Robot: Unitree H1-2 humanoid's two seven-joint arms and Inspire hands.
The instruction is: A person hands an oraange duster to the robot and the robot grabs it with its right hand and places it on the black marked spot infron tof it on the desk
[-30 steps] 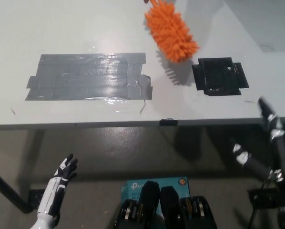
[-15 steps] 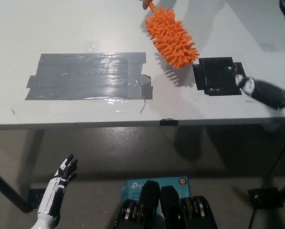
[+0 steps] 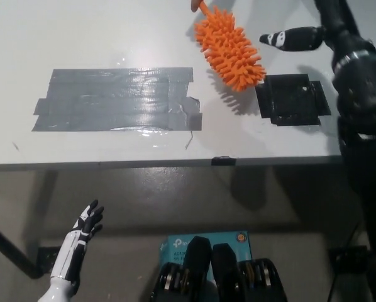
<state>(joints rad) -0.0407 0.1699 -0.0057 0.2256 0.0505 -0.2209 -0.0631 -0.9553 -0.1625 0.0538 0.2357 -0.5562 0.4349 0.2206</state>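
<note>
White desk [image 3: 112, 38] carried black marked spot [image 3: 293, 99], bristly orange duster [image 3: 230, 50] held tilted above, right hand [image 3: 301, 39] beside it, fingers apart, empty, left hand [image 3: 84, 228] low, spread.

Pale grey desk [image 3: 81, 38] — glossy grey tape patch [image 3: 116, 99] — above seemingly concrete floor [image 3: 175, 201].

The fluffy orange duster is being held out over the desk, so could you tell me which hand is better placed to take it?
The right. The black right hand is raised over the desk beside the fluffy orange duster, while the white left hand hangs below the desk edge.
</note>
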